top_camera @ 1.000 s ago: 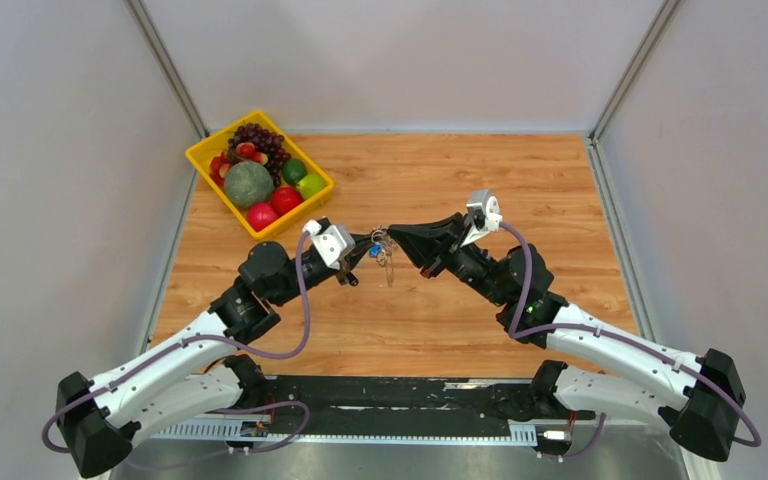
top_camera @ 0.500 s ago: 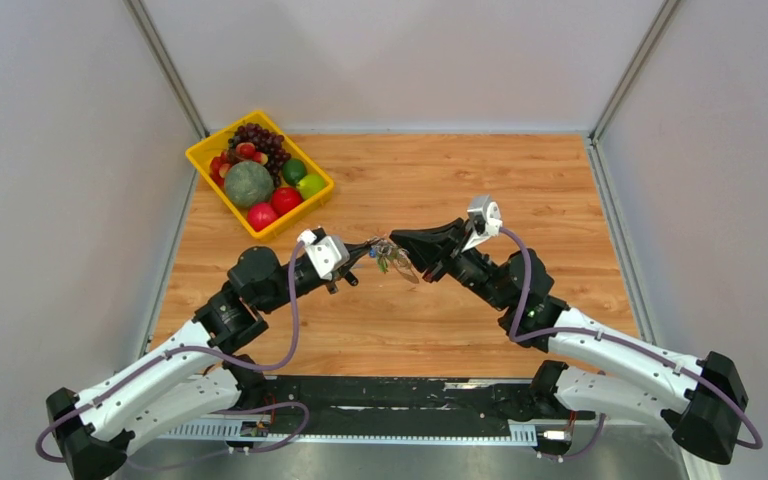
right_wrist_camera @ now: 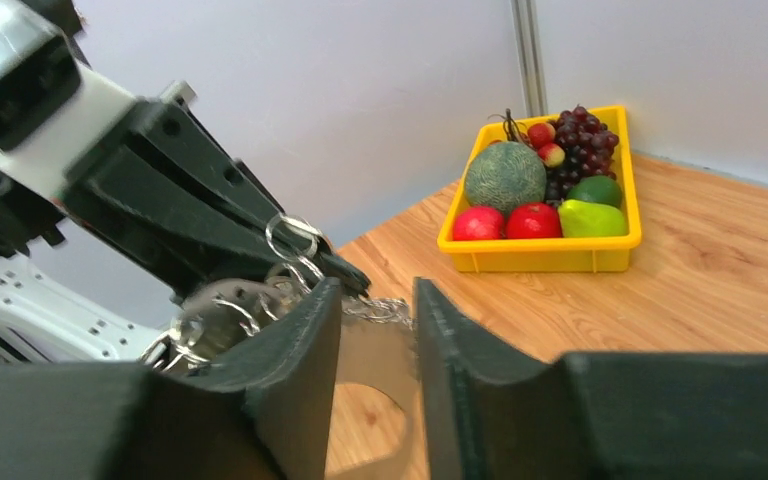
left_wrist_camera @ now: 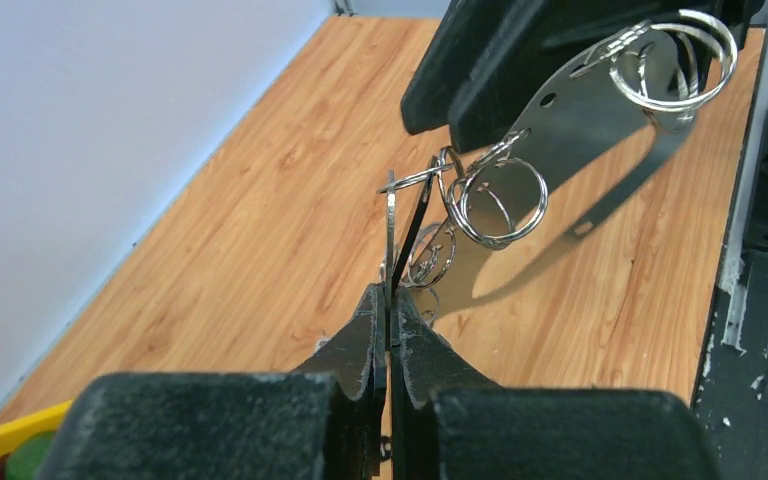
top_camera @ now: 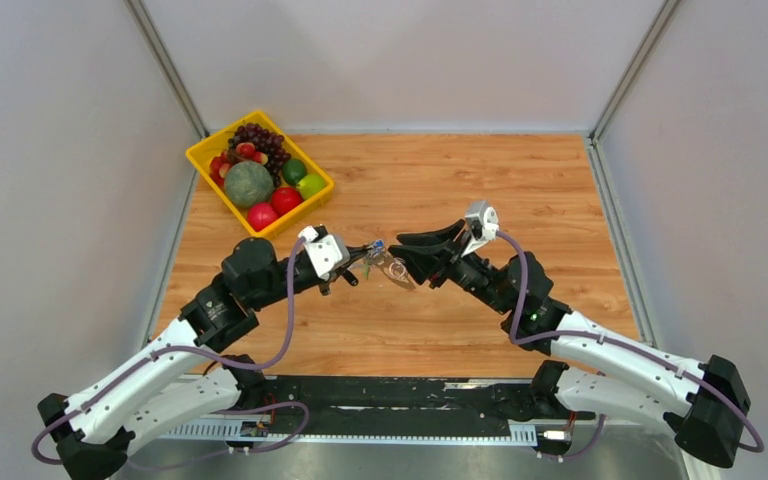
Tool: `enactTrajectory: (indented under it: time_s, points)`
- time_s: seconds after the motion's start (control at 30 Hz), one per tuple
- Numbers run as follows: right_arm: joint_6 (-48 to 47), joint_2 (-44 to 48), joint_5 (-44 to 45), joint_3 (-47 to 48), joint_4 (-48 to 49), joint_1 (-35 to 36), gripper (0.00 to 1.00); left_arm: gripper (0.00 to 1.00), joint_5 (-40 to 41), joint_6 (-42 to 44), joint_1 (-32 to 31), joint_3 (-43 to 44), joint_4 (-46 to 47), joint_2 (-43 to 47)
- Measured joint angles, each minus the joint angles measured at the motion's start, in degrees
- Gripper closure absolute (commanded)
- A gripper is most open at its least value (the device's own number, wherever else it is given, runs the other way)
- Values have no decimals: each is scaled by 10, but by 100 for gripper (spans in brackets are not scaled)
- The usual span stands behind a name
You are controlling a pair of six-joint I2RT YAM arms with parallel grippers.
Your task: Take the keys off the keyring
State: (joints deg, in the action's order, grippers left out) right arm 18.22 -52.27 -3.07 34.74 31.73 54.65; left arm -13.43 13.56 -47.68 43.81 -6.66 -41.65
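Step in hand: parting one key (left_wrist_camera: 391,250) from the bunch, held up between the two arms; none of the keys (top_camera: 388,266) seen lying loose, so task judged early.
Left end effector (left_wrist_camera: 390,305): clamped tight on the thin edge of that key, no gap between the fingers.
Right end effector (right_wrist_camera: 375,300): fingers apart with a clear gap, a bit of chain and ring wire lying in it; no firm pinch visible.
Keys: bunched between the two fingertips, lifted off the surface (top_camera: 460,180), roughly mid-width, near side of centre.
Keyring (left_wrist_camera: 468,225): hanging just beyond the left fingertips, linked to further rings and a flat blade running up under the right fingers.
Left arm pose: stretched forward and inward from its base, wrist turned toward the right arm.
Right arm pose: mirrored, forearm angled inward, tip almost touching the left tip.
Next move, as judged: right fingers to close on the ring wire itself, not the chain, then a steady pull or twist apart to walk the key round the coil.
Risk, as judged: bunch swinging free or dropping with only one firm grip.
Also present: tray (right_wrist_camera: 540,257) of fruit, far left, well apart.
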Motion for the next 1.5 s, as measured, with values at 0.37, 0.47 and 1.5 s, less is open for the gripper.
enactTrajectory:
  time_s: [0.37,0.47,1.5]
  points:
    - [-69,101,8,-12,-108,0,7,100,-20,34,0,109,-134,-39]
    - [-98,152,9,-32,-119,0,0,100,-16,28,0,119,-164,-56]
    - [-176,35,-48,-138,20,0,38,100,-69,-163,0,312,-480,-231]
